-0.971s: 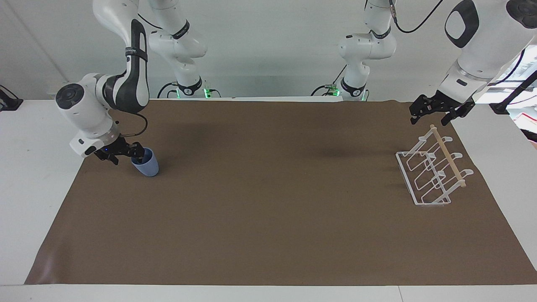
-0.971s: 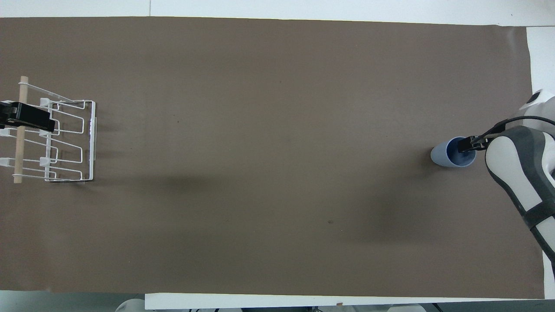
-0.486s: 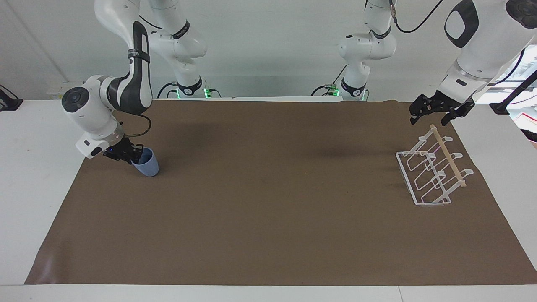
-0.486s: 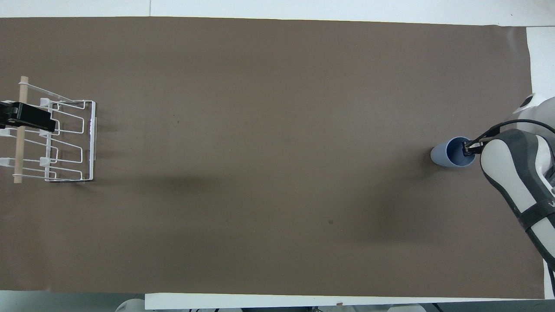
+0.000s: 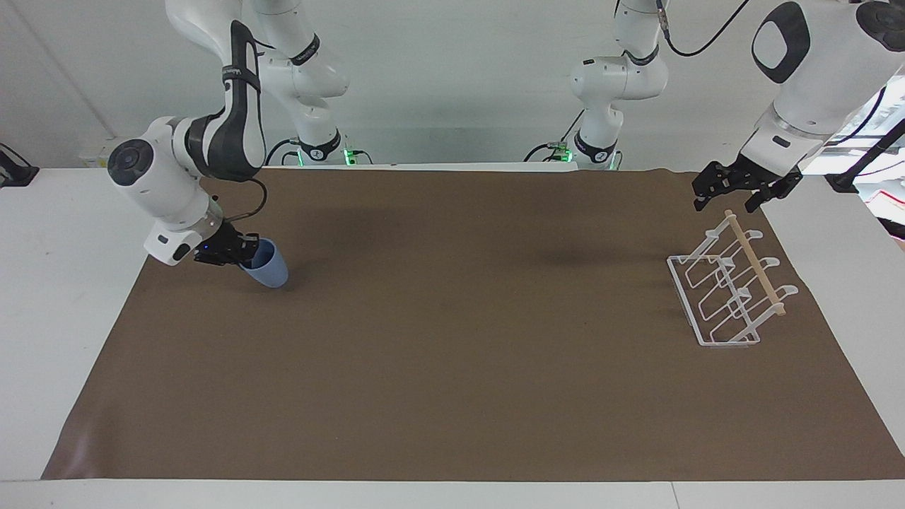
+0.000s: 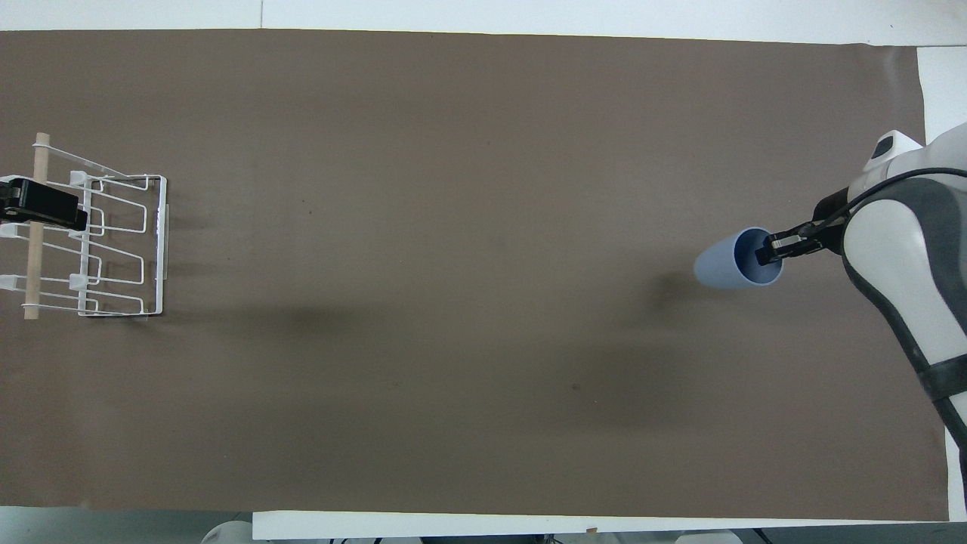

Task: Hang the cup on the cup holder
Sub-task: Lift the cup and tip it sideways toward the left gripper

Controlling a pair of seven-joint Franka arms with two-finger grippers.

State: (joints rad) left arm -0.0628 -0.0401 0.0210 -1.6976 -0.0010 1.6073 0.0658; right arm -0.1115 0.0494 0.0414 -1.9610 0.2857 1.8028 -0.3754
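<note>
Item: cup (image 5: 271,267), light blue, handleless, tapering to its base; held clear of the brown mat (image 5: 452,367) at the right arm's end of the table, tilted so the mouth faces the wrist and the base points toward the middle of the table; the tilt looks suited to a later slide, mouth first, over a prong.

Item: right gripper (image 5: 244,252); clamped on the cup's rim, one finger inside the mouth and one outside, as the overhead view shows (image 6: 769,251); a rim pinch fits a tumbler with no handle and leaves the body free.

Item: cup holder (image 5: 728,286), white wire rack with angled looped prongs and a wooden dowel (image 5: 755,263) across the top; stands on the mat at the left arm's end of the table, well apart from the cup; no cup on any prong.

Item: left gripper (image 5: 732,194); jaws wide apart, holding nothing; hangs high over the rack; waits, perhaps to steady the rack.

Status, as judged: cup lifted; carry across the table and hanging not yet done.
</note>
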